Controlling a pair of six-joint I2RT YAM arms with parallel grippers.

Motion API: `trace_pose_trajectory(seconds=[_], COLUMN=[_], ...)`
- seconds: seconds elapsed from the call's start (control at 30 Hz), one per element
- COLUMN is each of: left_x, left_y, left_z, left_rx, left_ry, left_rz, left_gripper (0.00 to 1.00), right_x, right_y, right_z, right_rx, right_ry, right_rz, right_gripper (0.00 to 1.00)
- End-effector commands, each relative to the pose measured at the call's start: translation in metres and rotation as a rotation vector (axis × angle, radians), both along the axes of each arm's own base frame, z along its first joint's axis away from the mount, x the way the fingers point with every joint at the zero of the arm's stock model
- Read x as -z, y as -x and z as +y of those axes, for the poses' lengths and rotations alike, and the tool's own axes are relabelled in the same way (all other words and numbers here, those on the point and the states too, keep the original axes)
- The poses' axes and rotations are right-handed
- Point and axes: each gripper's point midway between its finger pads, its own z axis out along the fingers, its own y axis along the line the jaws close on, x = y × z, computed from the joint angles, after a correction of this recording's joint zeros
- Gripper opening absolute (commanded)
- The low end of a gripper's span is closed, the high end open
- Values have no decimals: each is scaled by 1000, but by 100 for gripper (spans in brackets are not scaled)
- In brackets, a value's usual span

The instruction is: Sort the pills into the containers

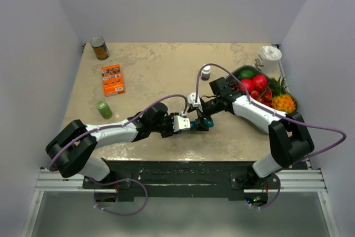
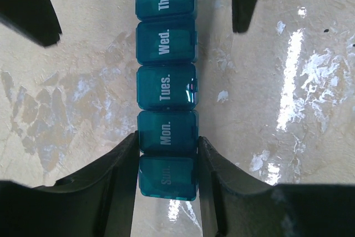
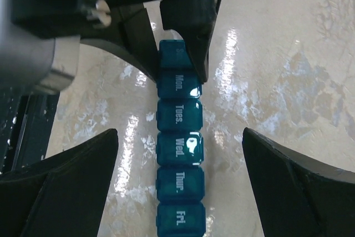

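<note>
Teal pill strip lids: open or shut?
Shut: every visible lid on the teal plastic pill-organiser strip lies flat, Sun. through Fri.

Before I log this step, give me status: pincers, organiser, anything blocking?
Left pincer shut on pill organiser, Sun-Mon end. Right pincer open, straddling it near Wed. Lids in view shut; nothing blocking.

Place: I read this as a robot lab cell, not a home or shop.
Walls: plain pale panels (image 1: 177, 4) box in my worktop (image 1: 161, 65) on three sides.
Mounting: left arm (image 1: 111, 132) and right arm (image 1: 260, 112) rise from an aluminium rail (image 1: 177, 180) at 6 o'clock, purple cables (image 1: 327, 131) trailing loose.
Props: can (image 1: 99, 48) at 11 o'clock, orange box (image 1: 112, 79) at 10, fruit tray (image 1: 238, 70) at 3, unrelated items spaced apart.
</note>
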Motion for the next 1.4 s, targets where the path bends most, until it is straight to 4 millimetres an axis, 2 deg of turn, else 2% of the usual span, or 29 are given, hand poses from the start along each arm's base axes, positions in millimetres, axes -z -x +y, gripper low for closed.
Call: trace_pose_trajectory(seconds=[0.0,0.13,0.37,0.5,0.73,0.93,1.1,1.2,1.23,1.37], left_x=[-35,-44,-60,-62,-63,-68,-73,-73,-73,-76], left_y=[-3,-1,2,2,1,-2,-3,-2,-2,-2], left_z=[-22,-24,-27,-26,-25,-23,-22,-22,-22,-22], left_rx=[15,10,9,2,-10,-21,-27,-25,-24,-26], left_ry=[125,152,193,196,198,216,236,239,239,247], left_rz=[-11,-8,7,14,23,22,22,25,24,22], left_gripper=[0,0,0,0,0,0,0,0,0,0], right_x=[0,1,2,1,1,4,5,1,-1,-1], right_y=[-5,-6,6,9,9,10,12,13,14,14], right_z=[16,18,25,28,30,30,31,33,33,34], right_rx=[5,17,-32,-45,-52,-55,-62,-70,-71,-69], right_ry=[8,16,22,17,31,39,43,29,26,27], right_rz=[-11,2,14,18,24,36,44,50,54,63], right_gripper=[95,95,94,89,63,66,61,52,44,29])
